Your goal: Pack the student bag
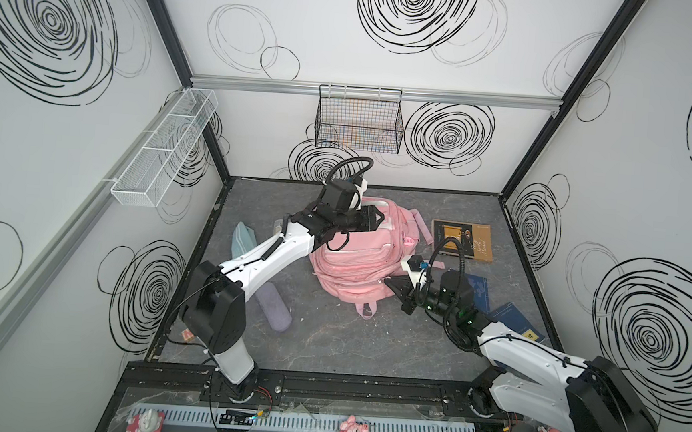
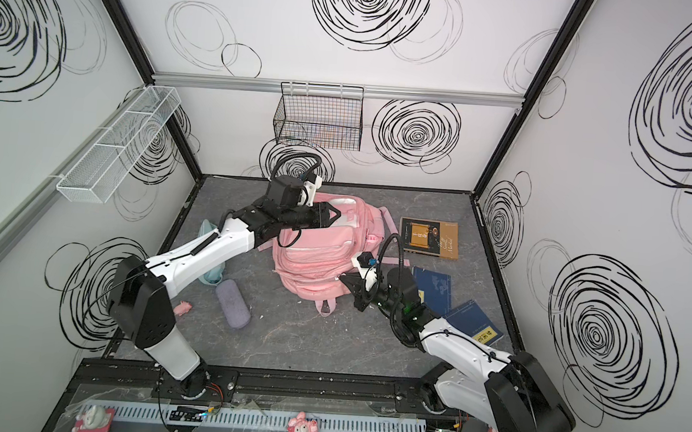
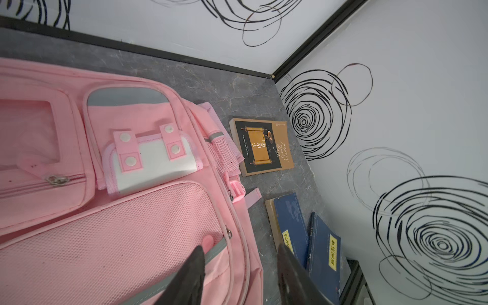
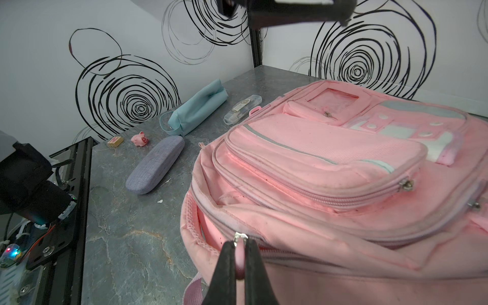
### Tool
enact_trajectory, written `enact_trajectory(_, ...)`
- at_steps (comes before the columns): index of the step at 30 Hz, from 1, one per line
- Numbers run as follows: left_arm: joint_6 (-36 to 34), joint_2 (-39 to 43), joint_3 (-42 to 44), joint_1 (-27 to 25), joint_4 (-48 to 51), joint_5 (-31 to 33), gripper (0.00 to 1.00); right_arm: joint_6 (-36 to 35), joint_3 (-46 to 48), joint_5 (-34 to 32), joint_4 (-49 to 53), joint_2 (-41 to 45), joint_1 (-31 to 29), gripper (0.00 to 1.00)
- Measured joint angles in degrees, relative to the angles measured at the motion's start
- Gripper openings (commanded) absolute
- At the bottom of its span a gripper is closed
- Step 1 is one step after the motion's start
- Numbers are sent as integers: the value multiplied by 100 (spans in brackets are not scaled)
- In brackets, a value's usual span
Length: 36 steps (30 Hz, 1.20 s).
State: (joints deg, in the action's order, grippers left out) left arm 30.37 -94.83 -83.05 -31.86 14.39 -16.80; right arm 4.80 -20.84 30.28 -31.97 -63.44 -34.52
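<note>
Student bag [image 1: 353, 263] pink, grey stripes; pouch [image 4: 198, 109] teal; case [image 4: 155, 165] lilac; walls [image 1: 307, 26] black-swirled.

The student bag [image 1: 353, 263], a large pink fabric backpack, lies flat on its back mid-table [image 1: 327, 341], front pockets up, top loop toward the near edge. Front pocket zips look closed. Pale reflective stripes and snap tabs show on the front.

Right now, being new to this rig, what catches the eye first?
The student bag, big and pink, lies mid-table. The right gripper is shut on its pink zipper pull; the left gripper hangs open over its front. A brown book lies beside it.
</note>
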Motion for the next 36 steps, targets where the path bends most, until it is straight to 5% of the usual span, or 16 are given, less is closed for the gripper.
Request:
enact_trajectory(7, -1346, -466, -896, -590, 1464, -46, 49, -138, 162, 7, -46, 319, 7, 0)
enact_trajectory(19, -2022, -1836, -1235, -1115, 2474, -732, 46, -225, 564, -15, -37, 728, 7, 0)
enact_trajectory(23, -2138, -1926, -1325, -1165, 2608, -752, 34, -240, 623, -37, 42, 848, 4, 0)
enact_trajectory(28, -2168, -1945, -1329, -1137, 2618, -778, 0, -249, 684, -94, 46, 992, 4, 0)
enact_trajectory(36, -1705, -1862, -1191, -879, 2181, -1191, 0, -258, 697, -363, 50, 1154, 4, 0)
